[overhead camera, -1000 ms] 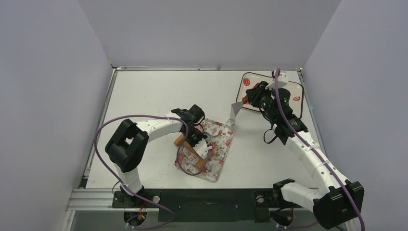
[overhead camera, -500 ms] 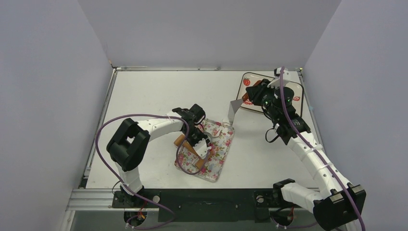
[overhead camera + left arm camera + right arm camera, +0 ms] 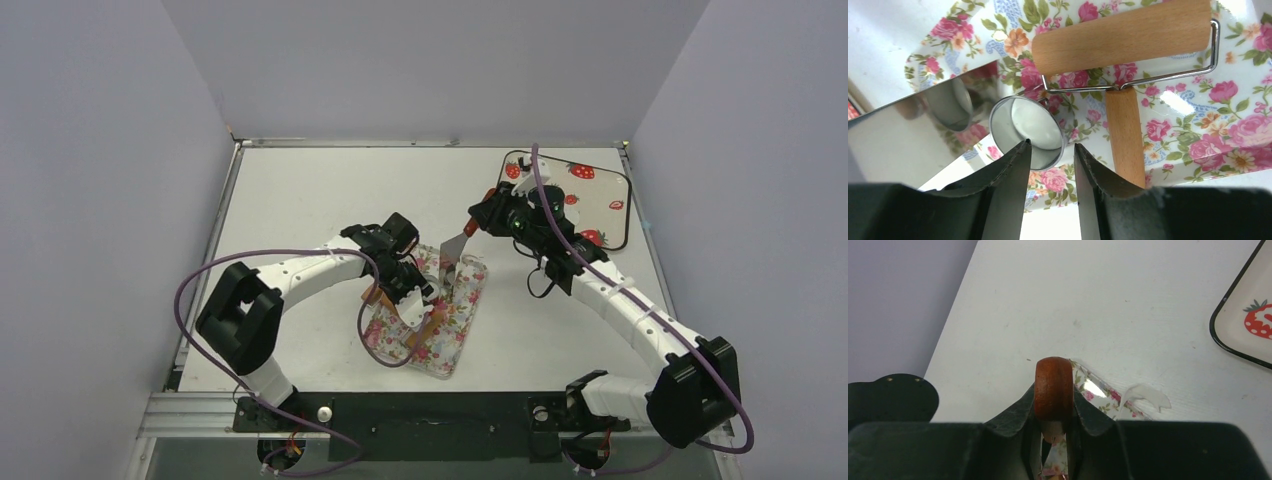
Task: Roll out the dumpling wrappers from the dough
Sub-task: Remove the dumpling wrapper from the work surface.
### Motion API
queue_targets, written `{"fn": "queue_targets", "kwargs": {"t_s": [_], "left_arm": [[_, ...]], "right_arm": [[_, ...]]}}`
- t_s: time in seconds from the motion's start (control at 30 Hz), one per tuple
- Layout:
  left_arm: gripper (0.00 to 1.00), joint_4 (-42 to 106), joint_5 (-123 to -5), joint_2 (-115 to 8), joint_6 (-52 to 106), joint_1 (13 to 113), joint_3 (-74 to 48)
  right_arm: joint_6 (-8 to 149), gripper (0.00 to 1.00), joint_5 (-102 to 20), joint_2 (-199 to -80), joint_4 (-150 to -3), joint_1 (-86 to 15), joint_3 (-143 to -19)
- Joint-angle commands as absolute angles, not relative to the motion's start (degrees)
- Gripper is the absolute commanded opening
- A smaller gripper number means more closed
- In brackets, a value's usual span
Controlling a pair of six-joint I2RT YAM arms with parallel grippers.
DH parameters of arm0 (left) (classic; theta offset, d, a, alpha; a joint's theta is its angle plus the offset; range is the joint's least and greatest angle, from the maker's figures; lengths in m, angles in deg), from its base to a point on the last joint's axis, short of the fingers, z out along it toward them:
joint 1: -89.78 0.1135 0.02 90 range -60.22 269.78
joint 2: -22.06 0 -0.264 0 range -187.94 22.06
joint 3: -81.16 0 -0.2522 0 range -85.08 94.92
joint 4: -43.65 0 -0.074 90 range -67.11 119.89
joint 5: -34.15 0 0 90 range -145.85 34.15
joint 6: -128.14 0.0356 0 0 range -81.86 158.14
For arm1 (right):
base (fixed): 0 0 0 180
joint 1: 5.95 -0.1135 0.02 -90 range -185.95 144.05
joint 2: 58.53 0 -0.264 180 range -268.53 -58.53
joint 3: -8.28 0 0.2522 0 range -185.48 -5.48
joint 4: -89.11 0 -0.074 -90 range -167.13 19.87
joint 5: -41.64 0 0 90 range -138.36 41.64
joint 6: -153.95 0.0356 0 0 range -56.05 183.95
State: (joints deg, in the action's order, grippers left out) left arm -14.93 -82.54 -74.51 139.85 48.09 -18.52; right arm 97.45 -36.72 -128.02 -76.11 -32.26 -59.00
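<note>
On the floral tray point(image 3: 458, 335) point(image 3: 1238, 125) lies the brown wooden roller point(image 3: 1120, 35) point(image 3: 377, 292). Beside it stands a silver metal ring point(image 3: 1028, 132) with a flat white disc of dough point(image 3: 1034, 122) inside, wrapper-sized. My left gripper point(image 3: 412, 292) point(image 3: 1050, 150) hovers just over the ring, jaws open, and holds nothing. My right gripper point(image 3: 492, 214) point(image 3: 1053, 390) is shut on the spatula's red handle point(image 3: 1053, 385). The shiny blade point(image 3: 452, 250) point(image 3: 908, 140) slants down onto the tray beside the ring. A white dough scrap point(image 3: 1146, 395) lies at the tray's edge.
A strawberry-print tray point(image 3: 600, 195) point(image 3: 1248, 335) with a dark rim sits at the back right of the white table point(image 3: 300, 190). Purple cables loop off both arms. Grey walls close in the left, right and far sides.
My left gripper has opened from shut and now stands off the ring. The right arm swung left from the strawberry tray, bringing the spatula blade down to the floral tray.
</note>
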Motion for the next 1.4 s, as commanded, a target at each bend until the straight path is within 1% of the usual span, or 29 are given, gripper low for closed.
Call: {"fn": "queue_targets", "kwargs": {"t_s": [0.0,0.03,0.1,0.13,0.17,0.23,0.27,0.3,0.43,0.5,0.63,0.83,1.0,1.17,1.37], "left_arm": [[0.36,-15.1,-86.4,-71.2,137.5,47.7,-19.1],[0.36,-13.4,-86.9,-71.0,134.9,47.6,-18.7],[0.36,-9.0,-88.4,-71.5,123.1,47.1,-17.1],[0.36,-7.5,-88.3,-71.9,112.2,46.7,-16.3],[0.36,-4.1,-87.7,-72.8,106.4,45.7,-14.8],[0.36,1.0,-84.1,-74.2,82.9,43.7,-13.6],[0.36,2.4,-80.6,-75.0,77.7,42.9,-13.4],[0.36,4.4,-78.6,-75.4,69.2,41.6,-13.3],[0.36,7.8,-68.5,-77.1,52.1,39.6,-13.9],[0.36,9.3,-65.6,-77.6,46.7,39.6,-14.1],[0.33,11.1,-62.3,-77.9,40.8,38.8,-14.6],[0.32,10.6,-53.3,-77.3,35.5,36.6,-16.5],[0.32,9.2,-48.9,-76.6,31.6,35.0,-17.6],[0.33,10.6,-45.4,-76.5,31.9,34.1,-19.9],[0.34,16.3,-43.9,-78.2,37.5,33.9,-22.4]], "right_arm": [[97.2,0.0,-38.0,-128.8,-78.8,-32.2,-59.2],[97.0,0.0,-38.4,-129.0,-78.9,-32.2,-59.0],[97.0,0.0,-38.7,-129.6,-79.8,-31.9,-58.4],[97.0,0.0,-38.7,-130.2,-80.1,-31.8,-58.3],[96.9,0.0,-39.0,-130.5,-80.2,-31.7,-58.1],[96.7,0.0,-40.1,-130.9,-79.9,-31.7,-57.9],[96.6,0.0,-40.6,-130.7,-79.3,-31.6,-57.9],[96.4,0.0,-41.8,-130.4,-79.0,-31.6,-57.9],[96.0,0.0,-43.6,-129.4,-77.5,-31.6,-58.4],[96.1,0.0,-43.5,-129.3,-77.4,-31.6,-58.4],[97.0,0.0,-43.6,-129.0,-78.3,-31.5,-57.6],[97.4,0.0,-43.8,-128.3,-79.2,-31.1,-57.1],[96.8,0.0,-43.6,-128.6,-79.1,-30.9,-57.2],[96.8,0.0,-43.5,-128.7,-79.1,-30.6,-57.5],[96.5,0.0,-43.5,-128.7,-78.9,-30.4,-57.7]]}}
